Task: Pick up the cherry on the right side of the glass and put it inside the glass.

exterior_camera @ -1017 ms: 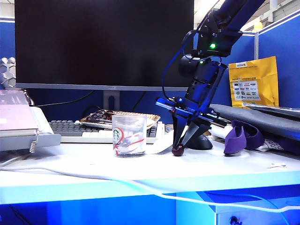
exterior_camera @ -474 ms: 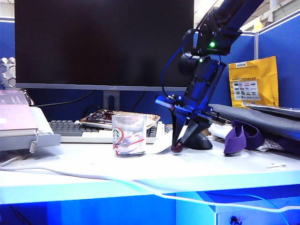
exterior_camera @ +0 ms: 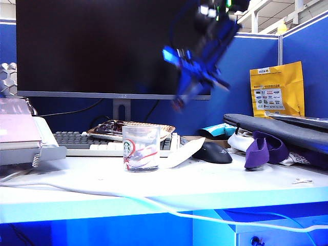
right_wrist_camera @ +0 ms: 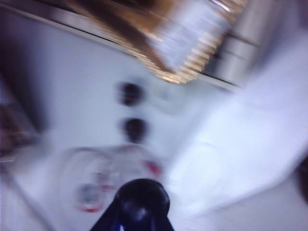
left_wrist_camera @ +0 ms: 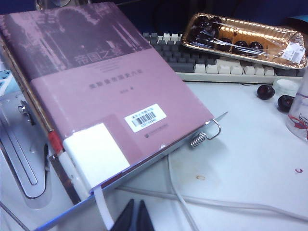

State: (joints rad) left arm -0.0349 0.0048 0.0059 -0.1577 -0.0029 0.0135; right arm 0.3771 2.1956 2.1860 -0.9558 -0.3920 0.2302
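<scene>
Up high in the exterior view I have the right gripper blurred in front of the monitor, well above the glass and a little to its right, the arm slanting down from the upper right with the fingers pointing down and left. That view is too smeared to show the cherry at the fingertips. My right wrist view does: the cherry sits dark and round between the two finger ends, so the jaws are clamped on it, with the right gripper looking down on the mouth of the glass below. That camera also picks up two more dark round fruits on the table beyond the glass, probably cherries, though the blur keeps me from being sure, and the edge of a foil tray.

The glass stands upright on the white table, in front of the keyboard, with the black mouse off to its right.

From the left wrist view I get a pink book, the tray of fruit resting on the keyboard, and two loose cherries beside the glass edge. The left gripper hangs low near the book, its two dark fingertips pressed together with nothing between them.
</scene>
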